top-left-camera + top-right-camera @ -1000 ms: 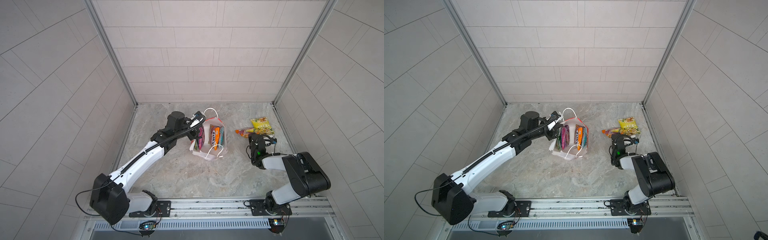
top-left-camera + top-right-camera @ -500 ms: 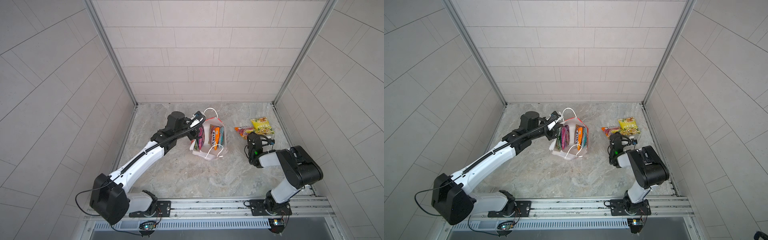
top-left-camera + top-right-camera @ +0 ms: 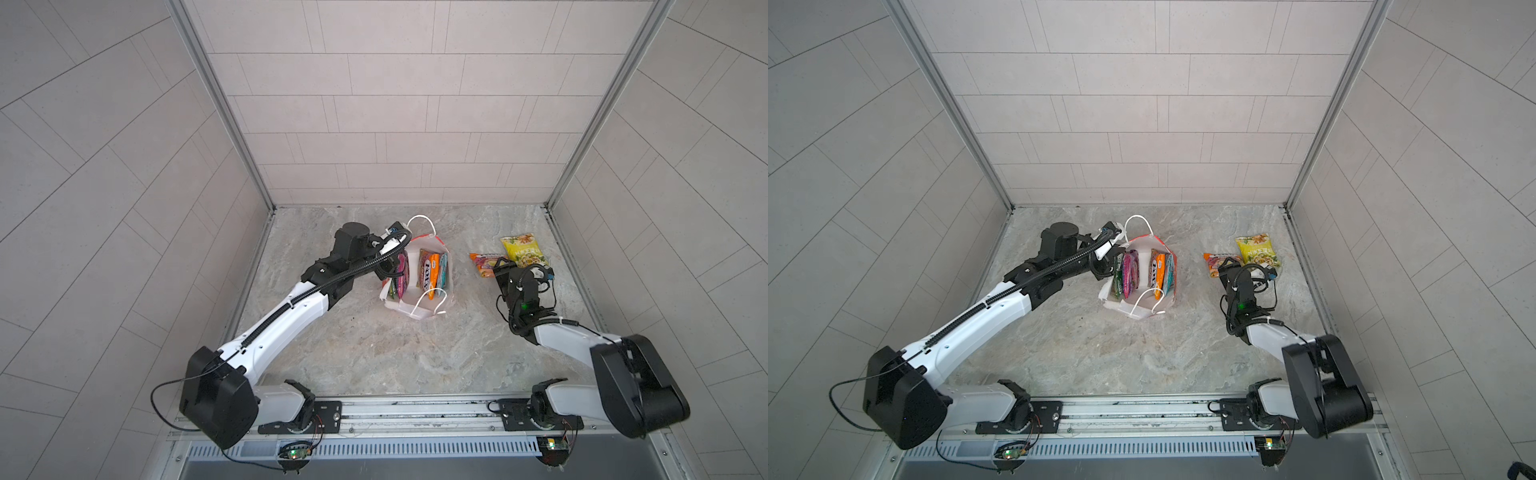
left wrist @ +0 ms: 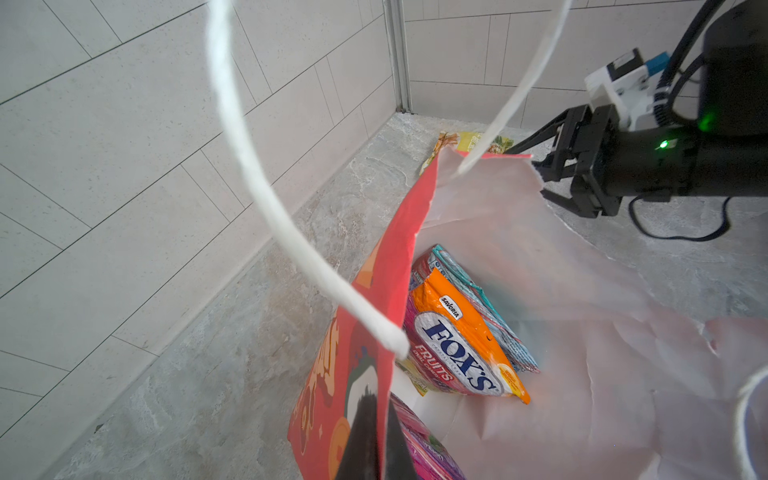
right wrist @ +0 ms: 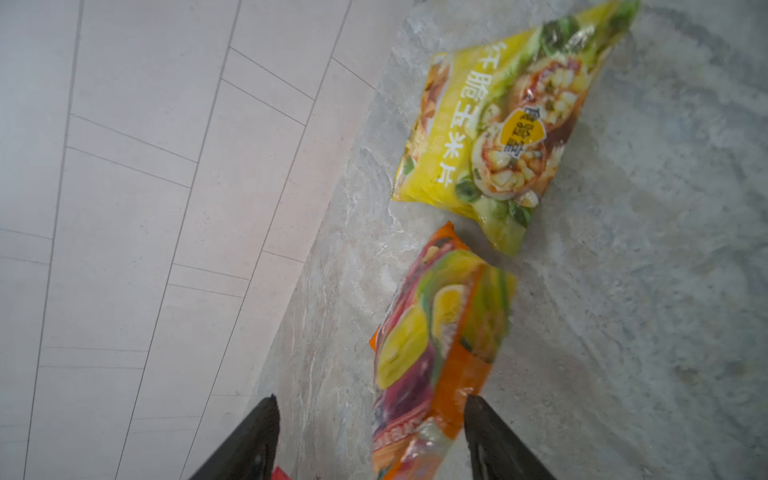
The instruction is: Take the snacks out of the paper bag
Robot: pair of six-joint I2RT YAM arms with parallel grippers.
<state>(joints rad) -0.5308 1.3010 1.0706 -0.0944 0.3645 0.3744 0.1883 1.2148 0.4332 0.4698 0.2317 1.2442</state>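
At the bag [image 3: 415,309], the left gripper [image 4: 374,436] is closed on the red side wall. This grip probably keeps the bag upright and its mouth spread for access. Four packets stand on edge inside: a FOX'S packet [image 4: 461,353] and a blue packet [image 4: 478,291] against one wall, a purple packet [image 3: 402,274] and a green packet [image 3: 1118,276] against the other.

Well apart on the table [image 3: 374,353], the right gripper [image 5: 370,399] is open, its jaws either side of the orange-pink packet [image 5: 436,353]. The yellow packet [image 5: 498,137] lies just beside it, so this area appears to serve as the drop zone.

The orange-pink packet is blurred; contact with a finger cannot be told. Both top views hide the left fingertips behind the wrist. A handle [image 4: 257,187] crosses the left wrist view.
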